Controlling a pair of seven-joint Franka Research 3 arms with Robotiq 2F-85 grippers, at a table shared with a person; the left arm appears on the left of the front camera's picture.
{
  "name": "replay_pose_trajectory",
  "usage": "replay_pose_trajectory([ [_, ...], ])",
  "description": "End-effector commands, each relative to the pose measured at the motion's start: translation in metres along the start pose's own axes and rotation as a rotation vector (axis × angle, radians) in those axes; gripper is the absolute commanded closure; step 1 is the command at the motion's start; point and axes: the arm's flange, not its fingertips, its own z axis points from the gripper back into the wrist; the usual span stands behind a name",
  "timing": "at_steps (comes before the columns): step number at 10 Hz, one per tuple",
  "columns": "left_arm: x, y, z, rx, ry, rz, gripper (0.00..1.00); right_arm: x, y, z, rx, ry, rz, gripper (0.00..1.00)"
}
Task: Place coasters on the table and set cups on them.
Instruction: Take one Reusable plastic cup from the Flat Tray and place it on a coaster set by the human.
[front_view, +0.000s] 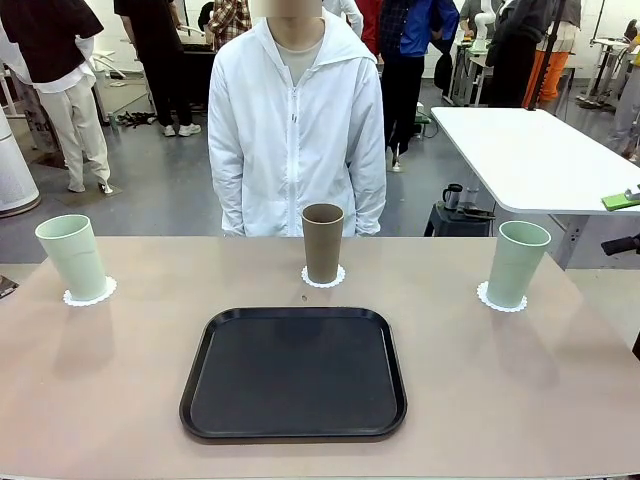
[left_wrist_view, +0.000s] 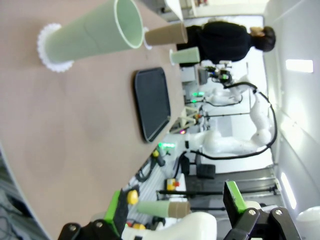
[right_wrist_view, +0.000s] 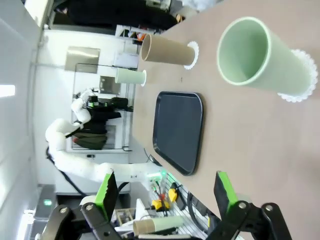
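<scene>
Beige-tan table (front_view: 120, 400) carrying 3 cups, each upright on 1 white doily coaster. Left gripper (left_wrist_view: 175, 210): jaws wide, empty; mint cup (left_wrist_view: 90, 35) on its coaster (left_wrist_view: 50, 55) well ahead of the fingers. Right gripper (right_wrist_view: 165, 195): jaws wide, empty; second mint cup (right_wrist_view: 265, 55) well ahead, brown cup (right_wrist_view: 167, 50) and black tray (right_wrist_view: 180, 130) farther out.

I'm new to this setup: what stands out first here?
Three cups, each on a white coaster, stand in a row across the table: a mint cup at the left, a brown cup in the middle, another mint cup at the right. A black tray lies empty in front.
</scene>
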Motion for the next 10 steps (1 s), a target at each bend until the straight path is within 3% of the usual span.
replay_pose_trajectory([
  [1,0.000,-0.003,0.000,0.006,0.002,0.004,0.00,0.009,-0.015,0.009,0.028,-0.007,-0.022,0.00],
  [4,0.000,-0.003,0.000,0.006,0.002,0.004,0.00,0.007,-0.025,0.008,0.078,-0.017,-0.032,0.00],
  [5,0.000,-0.003,0.000,0.006,0.002,0.004,0.00,0.001,-0.029,0.011,0.021,-0.006,-0.059,0.00],
  [10,0.000,-0.003,0.000,0.006,0.002,0.004,0.00,0.001,-0.029,0.011,0.021,-0.006,-0.059,0.00],
])
